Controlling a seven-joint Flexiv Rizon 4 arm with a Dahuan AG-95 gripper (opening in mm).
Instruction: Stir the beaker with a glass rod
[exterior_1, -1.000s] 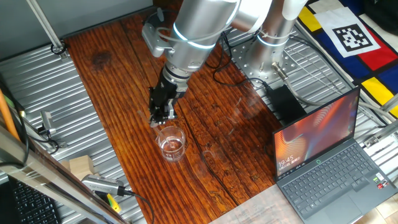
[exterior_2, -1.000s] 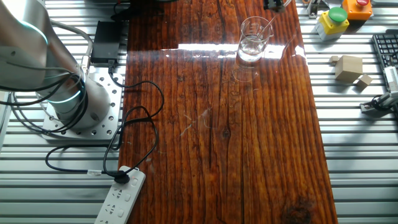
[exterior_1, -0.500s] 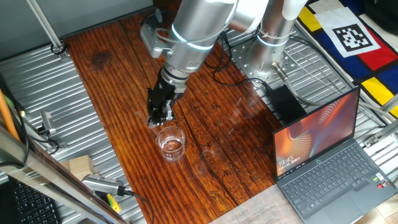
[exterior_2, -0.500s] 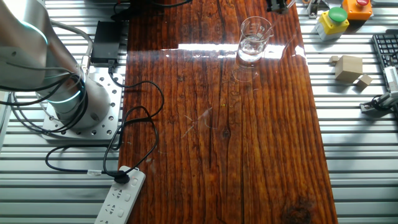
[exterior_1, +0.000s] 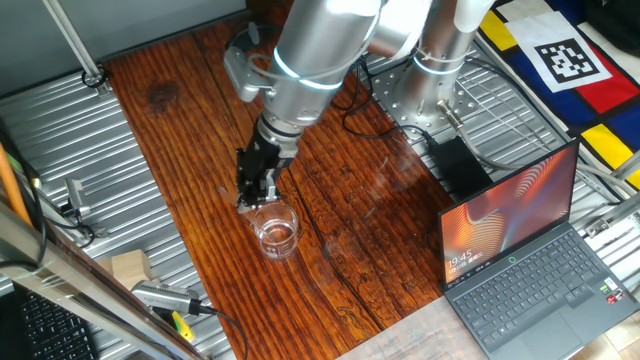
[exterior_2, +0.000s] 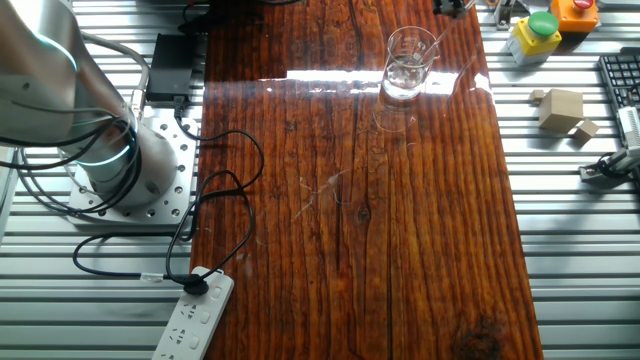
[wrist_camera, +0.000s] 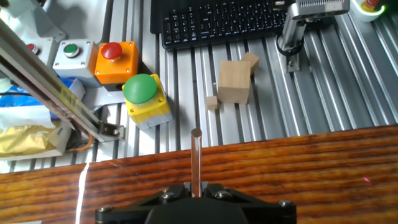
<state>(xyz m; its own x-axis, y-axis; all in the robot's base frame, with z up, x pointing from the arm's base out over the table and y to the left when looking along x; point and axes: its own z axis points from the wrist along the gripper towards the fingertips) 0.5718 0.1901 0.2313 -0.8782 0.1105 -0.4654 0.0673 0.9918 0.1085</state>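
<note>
Hand view: dark red-brown wooden tabletop (wrist_camera: 311, 162) across the bottom, ribbed aluminium bench (wrist_camera: 348, 93) beyond it.

Silver Flexiv arm (exterior_1: 320, 55) reaches down over the wood in one fixed view; its round base (exterior_2: 110, 160) sits at the left edge in the other fixed view.

Open grey laptop (exterior_1: 525, 260) with an orange-red wallpaper sits on the near right corner of the bench, well apart from the arm's tip. Black keyboard (wrist_camera: 217, 18) lies at the top of the hand view. White power strip (exterior_2: 195, 315) lies beside the wood, black cable running up from it.

Black two-finger gripper (exterior_1: 256, 190) hangs just above and beside the rim of the small clear glass beaker (exterior_1: 276, 228). Beaker stands upright on the wood, near the far end (exterior_2: 409, 62) in the other fixed view; looks to hold some clear liquid.

Yellow box with a green mushroom button (wrist_camera: 144, 98) and orange box with a red button (wrist_camera: 112, 59) sit side by side on the ribbed bench. Plain wooden cube (wrist_camera: 234, 81) sits near them, smaller blocks touching or just beside it.

Thin transparent glass rod (wrist_camera: 196, 162) is pinched between the fingers, sticking straight out past them. In the other fixed view it (exterior_2: 431, 42) slants down into the beaker. Jaws pressed together on the rod.
</note>
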